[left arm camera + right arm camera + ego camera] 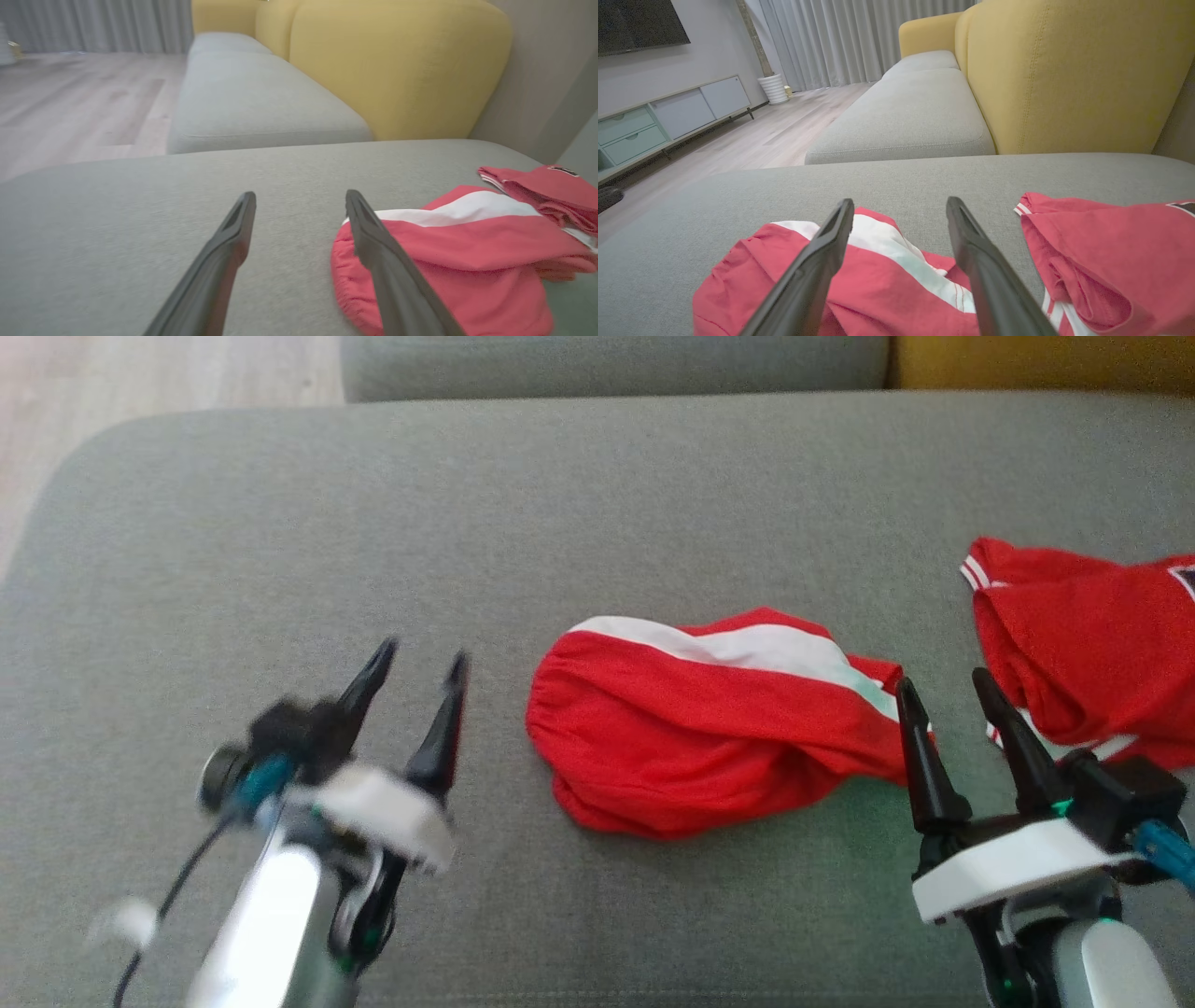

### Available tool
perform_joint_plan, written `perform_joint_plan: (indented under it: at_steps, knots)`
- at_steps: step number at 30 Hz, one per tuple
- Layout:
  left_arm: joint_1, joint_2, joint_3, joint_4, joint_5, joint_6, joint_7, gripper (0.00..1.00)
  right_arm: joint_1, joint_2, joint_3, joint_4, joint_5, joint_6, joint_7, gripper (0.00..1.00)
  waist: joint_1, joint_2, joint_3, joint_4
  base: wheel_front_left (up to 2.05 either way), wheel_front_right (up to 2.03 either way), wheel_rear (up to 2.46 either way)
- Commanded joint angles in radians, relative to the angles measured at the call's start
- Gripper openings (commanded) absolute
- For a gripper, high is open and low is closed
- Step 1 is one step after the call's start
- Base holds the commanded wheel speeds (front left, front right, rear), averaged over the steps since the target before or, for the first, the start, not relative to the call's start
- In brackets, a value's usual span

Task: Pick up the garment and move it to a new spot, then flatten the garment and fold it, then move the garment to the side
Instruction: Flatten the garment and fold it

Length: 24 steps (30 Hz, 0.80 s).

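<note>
Garments number two here, both red with white stripes, and both lie on one grey seat cushion (597, 485). The crumpled garment (691, 737), with a broad white band, sits a little from the middle of the head view toward 4 o'clock, bunched into a rounded heap. The second garment (1092, 653) lies at 3 o'clock, apart from the first, with bare grey fabric between them.

Grippers are also two. The left gripper (420, 656) is at 8 o'clock and looks blurred. Its two dark fingers are spread and empty, over bare cushion on the 9 o'clock side of the crumpled garment. The right gripper (943, 681) is at 4 o'clock, with fingers parted and holding nothing. One fingertip stands at the 3 o'clock end of the crumpled garment; I cannot tell if it touches the cloth.

In the left wrist view one more grey cushion (261, 93) lies toward 12 o'clock, beside a yellow backrest (397, 65). Wooden floor (140, 373) shows at 10 o'clock in the head view.
</note>
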<state>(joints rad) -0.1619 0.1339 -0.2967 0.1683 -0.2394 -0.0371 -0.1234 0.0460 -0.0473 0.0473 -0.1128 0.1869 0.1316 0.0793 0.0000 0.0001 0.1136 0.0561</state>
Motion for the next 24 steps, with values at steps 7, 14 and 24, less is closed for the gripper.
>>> perform_joint_plan:
  at_steps: [7,14,24]
  knots:
    - [-0.317,-0.039,-0.042,0.249,-0.100,-0.078,0.115,1.00,-0.087,-0.003,0.046,-0.023,0.021,-0.001,-0.012,1.00,0.0000,-0.0001,0.089,-0.092,0.00,0.00,0.00]
    - [-0.444,-0.046,-0.104,0.500,-0.182,-0.092,0.189,1.00,-0.105,-0.003,0.058,-0.001,0.037,-0.001,-0.027,1.00,0.0000,-0.0001,0.114,-0.143,0.00,0.00,0.00]
    - [-0.541,0.003,-0.209,0.637,-0.250,-0.093,0.085,0.00,-0.105,-0.003,0.041,0.017,0.059,-0.001,-0.047,1.00,0.0000,-0.0001,0.120,-0.148,0.00,0.00,0.00]
